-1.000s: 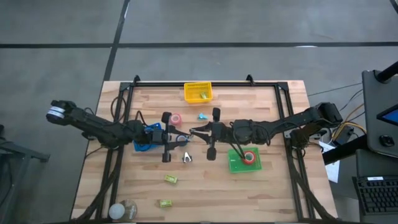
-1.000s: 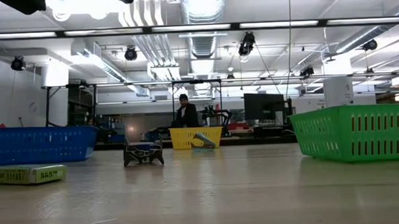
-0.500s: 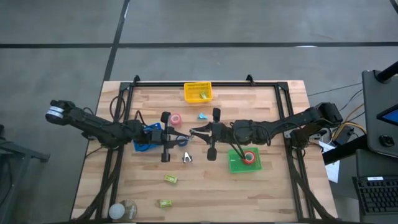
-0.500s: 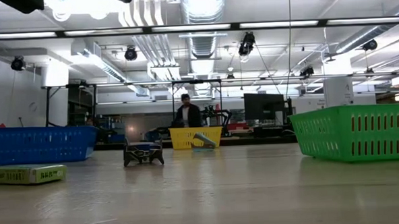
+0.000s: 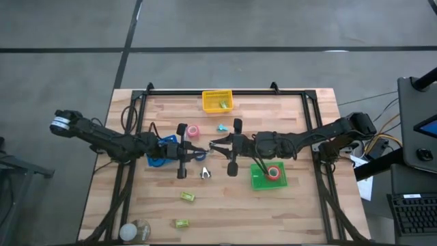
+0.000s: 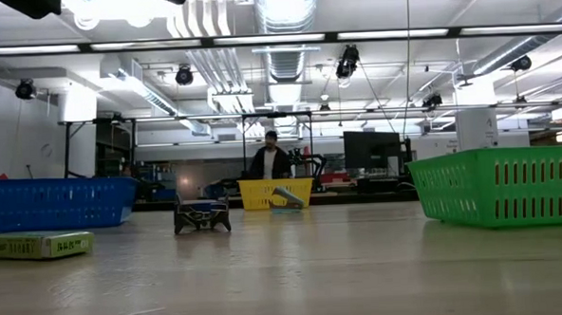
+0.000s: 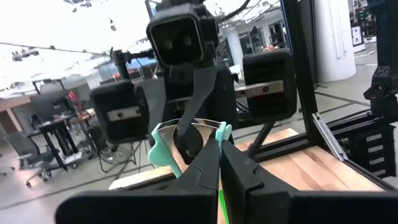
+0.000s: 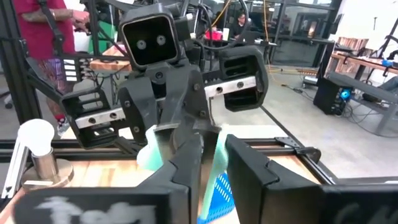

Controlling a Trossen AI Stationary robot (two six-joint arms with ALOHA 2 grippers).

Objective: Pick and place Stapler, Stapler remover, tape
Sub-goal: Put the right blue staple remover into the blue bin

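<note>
Both grippers meet in mid-air over the table's middle. My left gripper [image 5: 194,152] [image 7: 219,163] and my right gripper [image 5: 211,145] [image 8: 216,167] face each other, the left one shut on a mint-green staple remover [image 5: 203,149] with metal claws. A second, dark staple remover [image 5: 205,173] [image 6: 202,216] lies on the wood below them. A pink tape roll [image 5: 193,130] lies flat on the table. A red tape roll [image 5: 274,172] sits in the green basket [image 5: 259,180]. A blue tape roll shows beneath my left gripper. My left gripper pinches one mint-green handle [image 7: 222,134] of the staple remover between its two fingers, coming level from the table's left. The remover is lifted clear of the table. My right gripper is loosening on the other mint-green handle [image 8: 217,149] between its two fingers, level from the table's right. One finger [image 8: 186,163] stands between the two handles, the other outside.
A blue basket [image 5: 161,152] sits under my left arm. A yellow basket [image 5: 217,101] stands at the far edge, with a small teal item [image 5: 222,127] before it. Two yellow-green boxes [image 5: 187,197] [image 5: 181,223] and a clear roll [image 5: 136,231] lie near the near edge.
Both arms have kept still with the staple remover between them. In the room beyond the table, a person has stepped a little to the right.
</note>
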